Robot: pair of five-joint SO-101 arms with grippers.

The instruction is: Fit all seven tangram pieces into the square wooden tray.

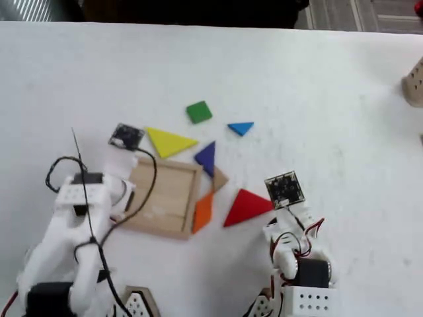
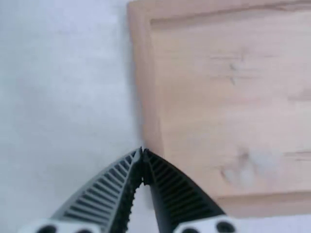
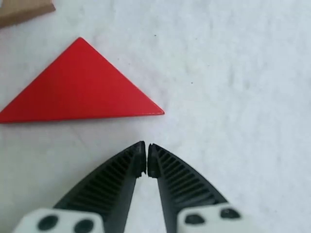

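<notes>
The square wooden tray [image 1: 165,173] lies left of centre, its floor bare wood. My left gripper [image 2: 142,158] is shut, its tips at the outer rim of the tray [image 2: 141,73]. My right gripper [image 3: 146,159] is shut just short of the red triangle [image 3: 82,87], which lies right of the tray [image 1: 247,207]. An orange piece [image 1: 203,211] and a tan piece [image 1: 219,178] rest against the tray's right side. Beyond the tray lie a dark blue triangle [image 1: 207,157], a yellow triangle [image 1: 169,141], a green square [image 1: 198,111] and a small blue triangle [image 1: 240,127].
The white table [image 1: 317,99] stretches wide to the right and back. A perforated wooden object [image 1: 413,82] stands at the far right edge. The arms' bases [image 1: 142,304] sit at the near edge.
</notes>
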